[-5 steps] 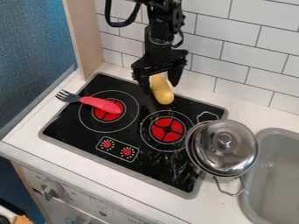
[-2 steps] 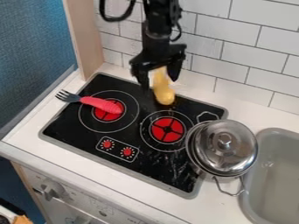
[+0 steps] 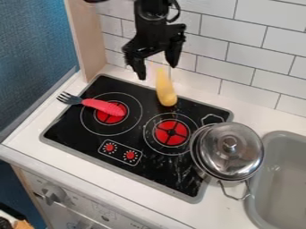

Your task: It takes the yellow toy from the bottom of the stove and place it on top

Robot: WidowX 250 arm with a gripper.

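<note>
The gripper (image 3: 157,70) was positioned over the rear edge of the stove (image 3: 137,159), fingers open and spread apart. The yellow toy (image 3: 165,91) was located directly below the fingers, its narrow end up between the fingertips' lines and its rounded end at the rear of the black cooktop. Contact between toy and fingers could not be determined.

The upper arm was cut off by the top edge of the view. Forward and to the right of the fingers, a lidded pot (image 3: 229,151) concealed its own contents and part of the stove's right side. Further right, the grey sink (image 3: 284,179) was cut off. At lower left, a dark item with an orange-brown piece (image 3: 23,224) was cropped and unidentifiable.

A fork (image 3: 103,106) with a red handle lay forward and left of the fingers, across the left burner. The white worktop (image 3: 90,173) surrounded the stove. White tiles (image 3: 245,58) stood behind the fingers; a wooden panel (image 3: 85,36) and blue surface (image 3: 36,53) stood left.
</note>
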